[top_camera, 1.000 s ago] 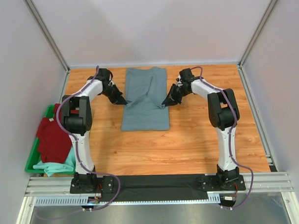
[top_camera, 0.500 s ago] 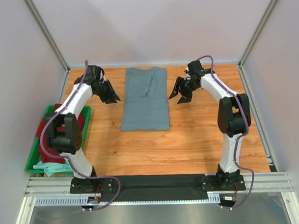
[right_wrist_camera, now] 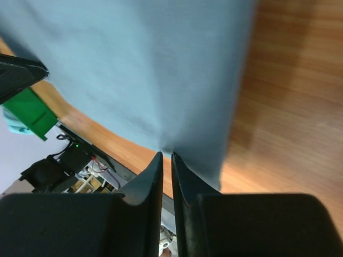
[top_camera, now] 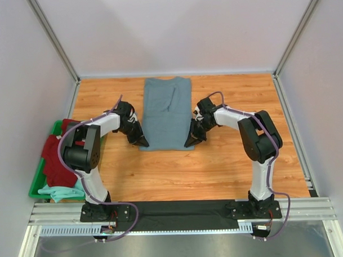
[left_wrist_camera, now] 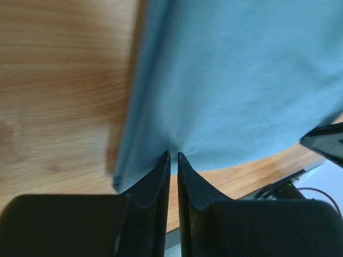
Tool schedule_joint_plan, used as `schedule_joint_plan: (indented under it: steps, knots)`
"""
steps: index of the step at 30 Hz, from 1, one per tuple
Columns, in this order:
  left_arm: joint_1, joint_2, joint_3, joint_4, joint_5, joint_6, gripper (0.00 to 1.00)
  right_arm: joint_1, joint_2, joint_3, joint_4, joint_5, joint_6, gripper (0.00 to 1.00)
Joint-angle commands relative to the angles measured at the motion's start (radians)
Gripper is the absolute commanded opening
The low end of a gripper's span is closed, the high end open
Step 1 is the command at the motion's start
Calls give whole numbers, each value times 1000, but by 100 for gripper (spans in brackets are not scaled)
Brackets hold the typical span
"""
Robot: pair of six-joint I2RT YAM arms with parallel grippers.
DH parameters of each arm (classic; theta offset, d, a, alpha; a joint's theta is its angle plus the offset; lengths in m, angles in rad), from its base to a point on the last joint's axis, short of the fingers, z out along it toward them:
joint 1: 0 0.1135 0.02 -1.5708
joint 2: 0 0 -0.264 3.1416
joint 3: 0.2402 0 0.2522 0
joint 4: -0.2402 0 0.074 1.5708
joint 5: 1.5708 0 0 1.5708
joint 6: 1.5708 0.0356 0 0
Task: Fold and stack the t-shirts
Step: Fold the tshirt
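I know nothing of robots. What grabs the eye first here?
A grey-blue t-shirt, folded into a long strip, lies on the table, and the left gripper and right gripper each pinch a near corner. At the left edge a green bin holds a dark red tee and a mint-green tee.

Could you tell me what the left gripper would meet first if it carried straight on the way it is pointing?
The grey-blue t-shirt: the left gripper has its tips right at the shirt's near hem, seemingly pinching it, so going on would only push into that cloth.
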Motion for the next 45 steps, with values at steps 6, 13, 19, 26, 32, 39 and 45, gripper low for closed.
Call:
schedule_joint_plan:
  steps: [6,13,19,26,32,39,45]
  knots:
    - [6,-83,-203,4,-114,21,14,-19,-88,-193,40,117,-50,11]
    - [-50,-387,-268,-70,-15,24,26,-13,-346,-240,-32,120,-31,17]
    - [-48,-332,-146,34,62,12,29,-7,-167,-87,106,-36,72,27]
    - [-62,-97,-119,99,73,26,23,-1,-34,-105,244,-35,137,26]
    - [-215,-143,-253,56,-67,32,25,-1,-146,-396,297,59,114,26]
    - [-266,-469,-313,-80,-149,32,36,2,-568,-687,236,150,125,33]
    - [-156,-459,-164,-138,-194,203,44,-48,-581,-462,94,186,-46,67]
